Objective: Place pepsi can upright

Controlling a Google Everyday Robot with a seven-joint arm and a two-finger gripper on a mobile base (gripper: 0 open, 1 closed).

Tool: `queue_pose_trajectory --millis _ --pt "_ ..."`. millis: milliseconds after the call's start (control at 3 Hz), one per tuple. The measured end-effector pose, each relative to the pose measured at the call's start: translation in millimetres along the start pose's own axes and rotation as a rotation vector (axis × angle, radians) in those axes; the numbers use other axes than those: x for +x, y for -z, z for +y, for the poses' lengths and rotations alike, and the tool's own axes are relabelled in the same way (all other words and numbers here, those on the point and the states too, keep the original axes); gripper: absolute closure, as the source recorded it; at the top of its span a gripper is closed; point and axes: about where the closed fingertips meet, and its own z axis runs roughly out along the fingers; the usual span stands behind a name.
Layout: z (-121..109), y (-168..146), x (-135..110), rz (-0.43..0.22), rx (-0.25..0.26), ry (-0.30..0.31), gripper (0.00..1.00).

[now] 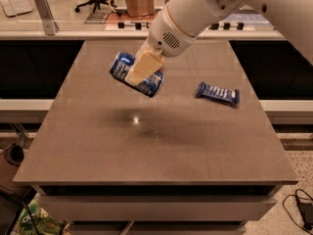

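The pepsi can (121,64) is blue with white print and a silver end. It hangs tilted, almost on its side, in the air above the middle of the brown table (98,146). My gripper (139,70) is shut on the can around its middle, with a cream-coloured finger (144,66) across its front. The white arm comes in from the upper right. The can's shadow lies on the table below it.
A flat blue snack bar wrapper (218,93) lies on the table to the right of the can. Behind the table is a counter with a cardboard box (141,1) and an office chair. A cable lies on the floor at the lower right.
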Motion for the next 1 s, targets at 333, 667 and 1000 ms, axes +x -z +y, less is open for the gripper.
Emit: queue_pose_trajectory --millis 333,667,1000 --pt "9 -3 -7 -0.080 -0.022 0.019 1.00" --pt "21 -9 -11 -0.162 -0.037 0.030 1.00" --pt "32 -16 -11 -0.234 -0.050 0.020 1.00"
